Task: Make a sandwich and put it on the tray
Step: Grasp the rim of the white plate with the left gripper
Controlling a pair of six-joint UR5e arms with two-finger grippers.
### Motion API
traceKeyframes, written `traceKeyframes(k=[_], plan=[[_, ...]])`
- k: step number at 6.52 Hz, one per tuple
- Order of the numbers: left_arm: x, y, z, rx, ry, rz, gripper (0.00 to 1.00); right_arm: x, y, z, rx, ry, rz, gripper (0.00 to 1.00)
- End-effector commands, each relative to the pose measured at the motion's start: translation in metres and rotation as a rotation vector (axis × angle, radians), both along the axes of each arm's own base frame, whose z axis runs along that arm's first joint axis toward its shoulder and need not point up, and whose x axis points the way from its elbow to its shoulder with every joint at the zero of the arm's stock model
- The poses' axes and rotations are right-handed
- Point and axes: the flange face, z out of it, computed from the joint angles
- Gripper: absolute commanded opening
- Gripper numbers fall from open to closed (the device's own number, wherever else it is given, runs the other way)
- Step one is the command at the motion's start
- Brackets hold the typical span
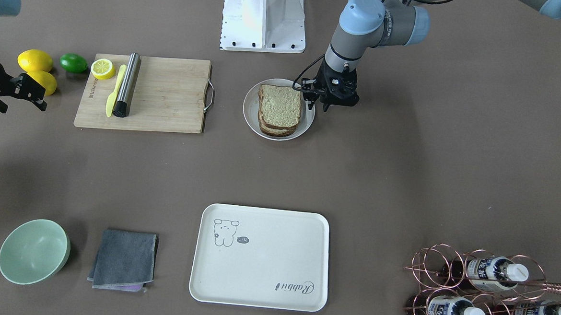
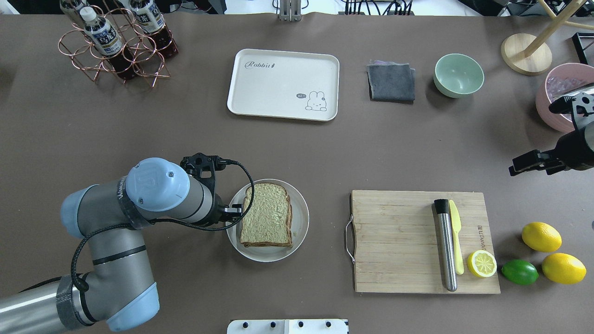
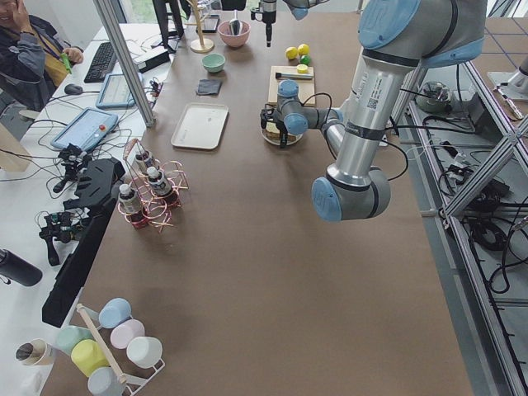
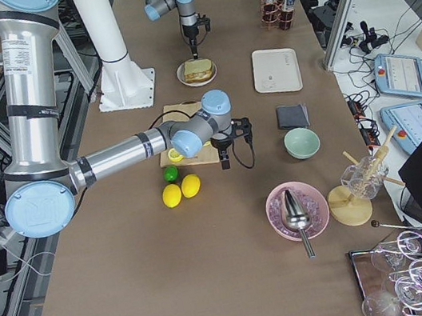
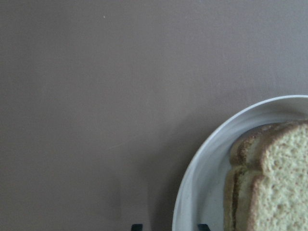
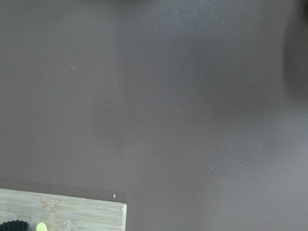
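The sandwich is two stacked slices of speckled bread on a round white plate, also in the overhead view; the egg filling is hidden. My left gripper stands low at the plate's rim, on the side away from the cutting board. The left wrist view shows its fingertips apart, astride the plate rim, with the bread beside them. The cream tray lies bare across the table. My right gripper hangs open and empty beyond the lemons.
A wooden cutting board holds a steel rod, a yellow knife and a lemon half. Two lemons and a lime lie past it. A green bowl, a grey cloth and a copper bottle rack flank the tray.
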Motion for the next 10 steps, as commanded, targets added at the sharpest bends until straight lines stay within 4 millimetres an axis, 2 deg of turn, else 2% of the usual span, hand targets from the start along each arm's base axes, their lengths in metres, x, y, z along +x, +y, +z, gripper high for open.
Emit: traceKeyframes(k=[1, 2, 4, 5, 6, 9, 10], plan=[[0.008, 0.005, 0.005, -0.003, -0.002, 0.011, 0.48, 0.002, 0.001, -0.001, -0.009, -0.014, -0.005, 1.00], [0.011, 0.009, 0.000, -0.001, 0.004, 0.018, 0.46, 0.004, 0.001, -0.001, -0.011, -0.015, -0.001, 1.00], [0.014, 0.009, 0.005, -0.004, -0.006, 0.021, 0.43, 0.009, 0.005, 0.002, -0.017, -0.012, 0.004, 1.00], [0.014, 0.009, 0.005, -0.004, -0.005, 0.021, 0.32, 0.010, 0.006, -0.001, -0.013, -0.015, 0.003, 1.00], [0.014, 0.009, 0.003, -0.001, 0.001, 0.021, 0.00, 0.009, 0.007, -0.001, -0.013, -0.015, 0.001, 1.00], [0.010, 0.009, -0.002, 0.035, 0.099, 0.018, 0.00, 0.015, 0.005, -0.007, -0.007, -0.025, 0.012, 1.00], [0.001, -0.003, -0.004, 0.039, 0.115, -0.004, 0.00, 0.015, 0.005, -0.009, -0.003, -0.028, 0.012, 1.00]])
